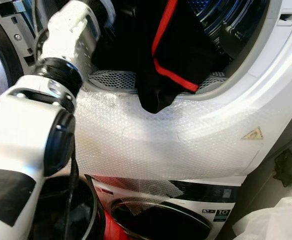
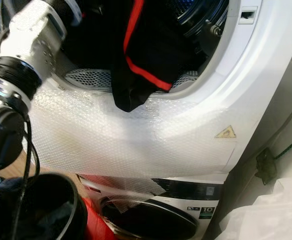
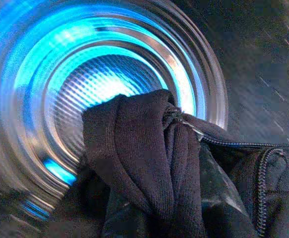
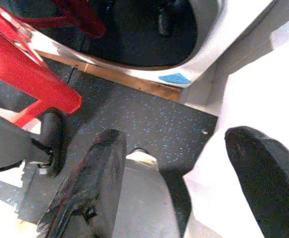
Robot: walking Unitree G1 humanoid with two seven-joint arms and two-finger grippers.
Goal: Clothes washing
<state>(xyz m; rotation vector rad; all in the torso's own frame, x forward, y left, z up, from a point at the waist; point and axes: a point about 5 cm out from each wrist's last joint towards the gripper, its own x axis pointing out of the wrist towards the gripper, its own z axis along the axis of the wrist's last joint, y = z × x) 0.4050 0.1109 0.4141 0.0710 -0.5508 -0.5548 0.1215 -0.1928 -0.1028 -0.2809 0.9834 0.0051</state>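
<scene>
A black garment [image 1: 161,60] with a red stripe [image 1: 175,76] hangs out of the upper machine's round opening, its lower end drooping over the rim [image 1: 110,79]. My left arm [image 1: 65,35] reaches into that opening beside it. In the left wrist view a bunched fold of the black garment [image 3: 134,148], with a zipper [image 3: 263,163], stands close in front of the blue-lit steel drum [image 3: 99,84], covering the fingers that hold it. My right gripper [image 4: 179,178] hangs low over the dark speckled floor, fingers [image 4: 92,183] wide apart and empty.
Bubble wrap [image 1: 161,140] covers the upper machine's front below the opening. A second machine [image 1: 186,215] with a dark door stands underneath. A black round container [image 2: 50,210] and something red [image 2: 93,222] sit at lower left, a white bag [image 1: 281,220] at lower right.
</scene>
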